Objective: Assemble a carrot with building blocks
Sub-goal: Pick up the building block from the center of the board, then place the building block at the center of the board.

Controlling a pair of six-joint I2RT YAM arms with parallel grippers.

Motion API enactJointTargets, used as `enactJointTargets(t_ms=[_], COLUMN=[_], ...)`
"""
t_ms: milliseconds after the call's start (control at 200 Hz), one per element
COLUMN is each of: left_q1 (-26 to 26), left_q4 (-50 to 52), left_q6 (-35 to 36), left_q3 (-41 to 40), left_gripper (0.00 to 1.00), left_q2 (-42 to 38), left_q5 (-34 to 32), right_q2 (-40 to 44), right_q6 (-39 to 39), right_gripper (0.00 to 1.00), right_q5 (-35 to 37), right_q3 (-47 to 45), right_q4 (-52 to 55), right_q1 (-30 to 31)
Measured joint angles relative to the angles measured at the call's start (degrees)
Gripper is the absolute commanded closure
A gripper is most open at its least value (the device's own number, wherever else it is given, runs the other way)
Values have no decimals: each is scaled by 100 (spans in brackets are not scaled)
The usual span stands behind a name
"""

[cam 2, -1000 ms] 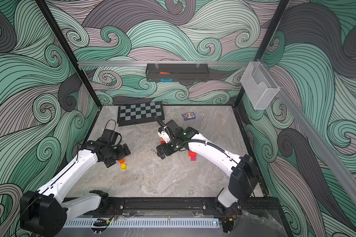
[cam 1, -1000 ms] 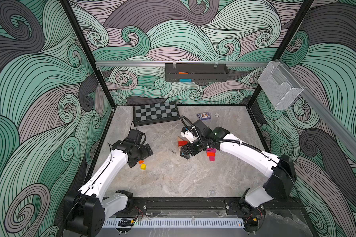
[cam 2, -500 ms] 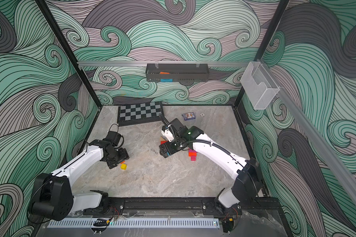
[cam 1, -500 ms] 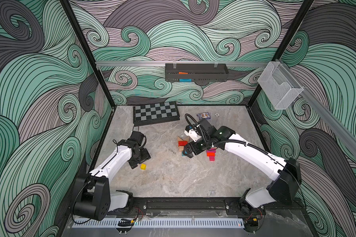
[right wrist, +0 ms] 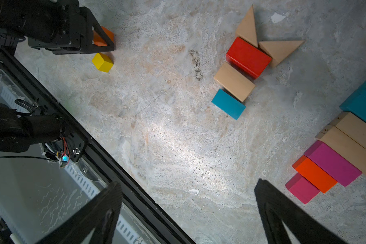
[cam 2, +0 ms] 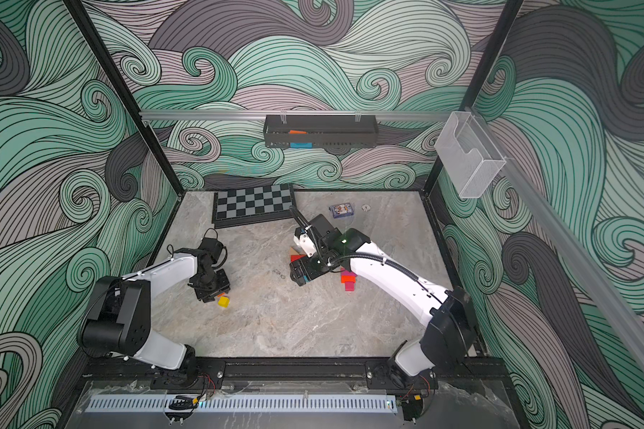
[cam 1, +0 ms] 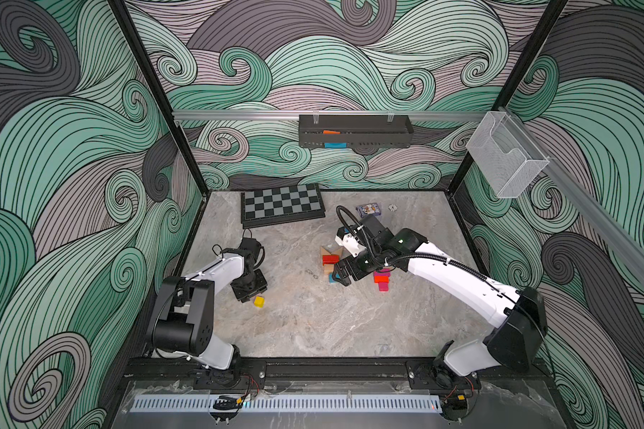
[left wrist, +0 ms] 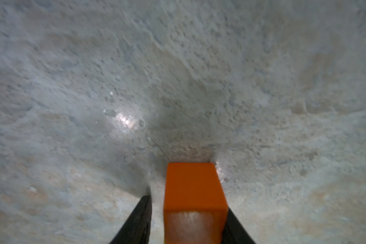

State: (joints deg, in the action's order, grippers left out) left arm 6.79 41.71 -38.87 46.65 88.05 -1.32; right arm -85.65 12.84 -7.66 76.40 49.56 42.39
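Note:
My left gripper (cam 1: 253,295) stands at the table over a small orange block (left wrist: 193,186). One finger touches the block's side; a narrow gap shows at the other finger (left wrist: 143,211), so the gripper is open around it. A yellow cube (cam 1: 259,301) lies right beside it. My right gripper (right wrist: 187,186) hangs wide open above bare table, holding nothing. Near it lies a row of building blocks: two tan wedges (right wrist: 248,27), a red block (right wrist: 248,57), a tan block (right wrist: 234,81) and a teal block (right wrist: 228,103). A second group holds pink (right wrist: 302,188), orange (right wrist: 314,174), magenta, tan and teal bars.
A grey-black chequered board (cam 1: 281,204) lies at the back left, a small blue card box (cam 1: 368,210) at the back middle. A black shelf (cam 1: 354,130) and a clear holder (cam 1: 506,156) hang on the walls. A black rail (cam 1: 276,371) edges the front.
My left gripper has come down over the orange block and its jaws have narrowed round it. The right gripper has drifted a little to the right, still wide open.

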Motion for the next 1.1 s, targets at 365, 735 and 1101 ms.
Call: enactJointTargets(t_ms=[365, 735, 1101], left_q1=[-2, 1762, 3779], left_q4=[-33, 264, 74], left_q6=[48, -2, -586], left_q3=[94, 1296, 2393], left_gripper=[83, 85, 87], left_q2=[26, -205, 1394], left_q5=[-72, 243, 595], right_q2=[160, 772, 1458], right_q6=[20, 149, 275], right_gripper=[1, 1, 1], right_q5=[17, 129, 208], right_q3=[-28, -120, -442], right_q4=[4, 37, 120], right_q1=[-4, -166, -262])
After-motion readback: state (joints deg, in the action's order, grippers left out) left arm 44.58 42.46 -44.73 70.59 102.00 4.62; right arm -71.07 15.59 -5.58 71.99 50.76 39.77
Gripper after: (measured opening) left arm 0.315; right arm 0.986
